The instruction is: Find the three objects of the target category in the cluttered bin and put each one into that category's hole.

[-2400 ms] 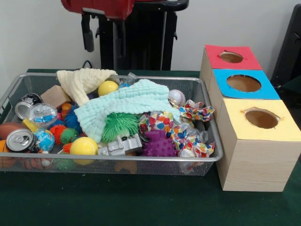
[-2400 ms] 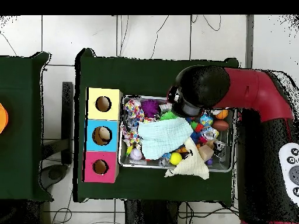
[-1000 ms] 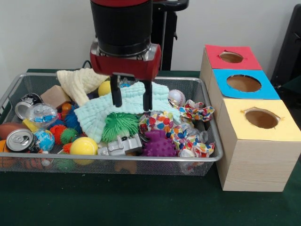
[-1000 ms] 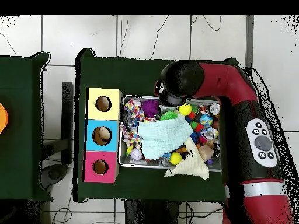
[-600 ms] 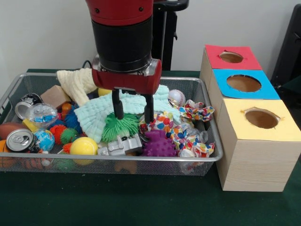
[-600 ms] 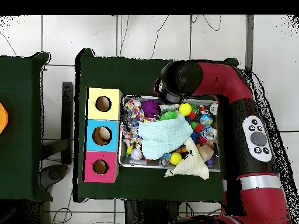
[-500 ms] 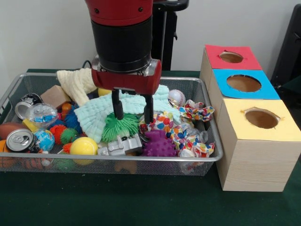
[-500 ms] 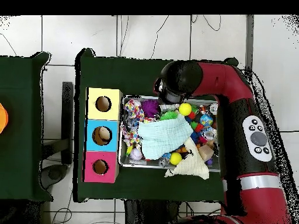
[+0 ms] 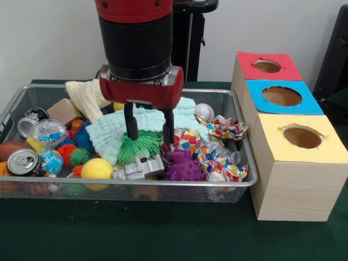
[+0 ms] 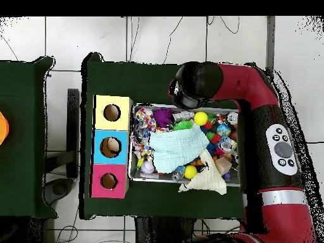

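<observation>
The pincer [image 9: 148,135] is seen held in the air above the cluttered bin's near edge, its two dark fingers [image 9: 130,126] spread apart, with nothing gripped between them. The bin rests on the green counter [image 9: 163,228], just beside a row of wooden boxes; the hole [image 9: 267,66] in the red top lies at the far end of that row in the front view, beyond the blue and yellow tops. Much of the bin's middle is covered by a mint cloth [image 9: 157,117], with a cream cloth [image 9: 92,95] behind it. Of the three objects only a tan shape [image 9: 144,191] is glimpsed through the near mesh wall, below a silver toy robot [image 9: 138,168] and low in the pile; whether it is one of them cannot be told for certain, and the others are hidden. Such a plush is judged light, soft and compressible, unlikely to slip or break, so a pinch across the body's middle would be suitable once the clutter above is cleared.
</observation>
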You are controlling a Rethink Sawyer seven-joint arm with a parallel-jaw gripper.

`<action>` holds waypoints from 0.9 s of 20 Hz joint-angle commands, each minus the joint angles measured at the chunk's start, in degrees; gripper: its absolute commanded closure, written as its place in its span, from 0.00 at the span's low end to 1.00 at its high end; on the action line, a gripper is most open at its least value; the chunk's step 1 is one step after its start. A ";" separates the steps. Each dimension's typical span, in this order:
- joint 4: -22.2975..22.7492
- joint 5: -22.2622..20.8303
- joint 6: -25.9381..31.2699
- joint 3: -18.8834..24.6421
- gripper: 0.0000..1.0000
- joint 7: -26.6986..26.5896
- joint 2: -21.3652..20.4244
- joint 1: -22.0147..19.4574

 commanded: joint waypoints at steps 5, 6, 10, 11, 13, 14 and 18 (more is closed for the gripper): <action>-3.88 -1.67 -0.42 2.88 0.00 -12.66 2.81 0.30; -4.34 -1.46 0.43 2.92 0.00 -12.79 2.48 0.40; -4.36 -1.03 1.56 2.82 0.00 -12.84 1.47 0.46; -4.58 -1.02 1.63 2.80 0.00 -12.83 1.56 0.51; -5.25 -1.26 1.06 2.81 0.00 -12.81 2.46 0.66; -5.82 -1.55 0.53 2.79 0.00 -12.74 3.22 0.81; -7.22 -2.10 -0.17 2.69 0.00 -12.85 4.72 1.18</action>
